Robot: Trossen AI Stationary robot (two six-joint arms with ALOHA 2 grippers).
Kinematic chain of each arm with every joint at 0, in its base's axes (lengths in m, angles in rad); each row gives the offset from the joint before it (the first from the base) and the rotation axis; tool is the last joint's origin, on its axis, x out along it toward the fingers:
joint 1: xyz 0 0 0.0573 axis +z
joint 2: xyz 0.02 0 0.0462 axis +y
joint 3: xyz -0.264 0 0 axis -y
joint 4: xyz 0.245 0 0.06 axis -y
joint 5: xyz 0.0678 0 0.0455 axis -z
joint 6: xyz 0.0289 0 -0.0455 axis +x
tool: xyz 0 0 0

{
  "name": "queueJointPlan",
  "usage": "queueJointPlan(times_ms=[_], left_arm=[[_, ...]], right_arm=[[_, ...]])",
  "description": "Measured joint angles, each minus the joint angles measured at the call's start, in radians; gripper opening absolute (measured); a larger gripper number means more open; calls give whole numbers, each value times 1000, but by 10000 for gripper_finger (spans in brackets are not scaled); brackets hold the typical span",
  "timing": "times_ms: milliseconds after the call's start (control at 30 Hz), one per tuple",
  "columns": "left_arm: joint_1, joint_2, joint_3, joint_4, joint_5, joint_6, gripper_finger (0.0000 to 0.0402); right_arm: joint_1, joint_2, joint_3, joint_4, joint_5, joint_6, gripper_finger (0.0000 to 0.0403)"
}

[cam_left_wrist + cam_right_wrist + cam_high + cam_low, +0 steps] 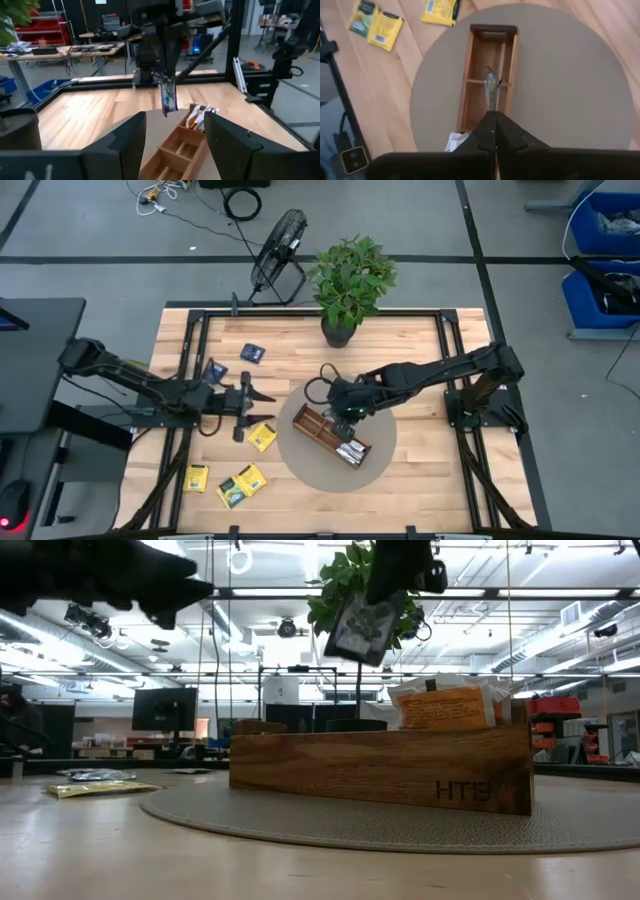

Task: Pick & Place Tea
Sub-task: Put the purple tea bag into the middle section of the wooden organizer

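One dark sachet (491, 89) hangs edge-down, pinched in the right gripper (493, 116) above the wooden tray (470, 85) for slotting in; the left gripper (174, 135), fingers spread, waits beside the tray.

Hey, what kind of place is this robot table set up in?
Probably a robotics lab or workshop. Behind the table the low view shows an open room with ceiling strip lights and a monitor; blue storage bins and loose floor cables lie nearby.

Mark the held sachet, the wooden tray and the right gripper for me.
Held sachet (168, 95): left wrist view, middle of the hanging packet.
Wooden tray (380, 770): low view, its front wall.
Right gripper (493, 119): right wrist view, where the closed fingertips meet on the sachet.
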Motion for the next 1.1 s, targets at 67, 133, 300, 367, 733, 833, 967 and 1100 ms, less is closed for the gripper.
queueJointPlan(times_ms=[67,133,300,367,733,833,967,1100], left_arm=[[-1,-42,-30,-6,7,-11,204],[-1,-82,-54,-4,15,-12,204],[0,-165,-95,-7,15,-12,204],[0,-180,-97,-6,14,-12,204],[0,-191,-100,-24,3,-12,204],[0,-190,-100,-32,3,-16,204],[0,-190,-100,-40,3,-19,204],[0,-190,-99,-44,2,-19,204]], right_arm=[[2,21,1,2,-24,1,0],[2,40,1,4,-55,3,0],[2,93,2,42,-127,-1,0],[2,112,2,46,-134,-1,0],[-8,141,3,17,-71,-3,0],[-14,155,3,13,-84,-6,0],[-15,179,2,-8,-98,-9,0],[-18,188,2,-18,-99,-16,0]])
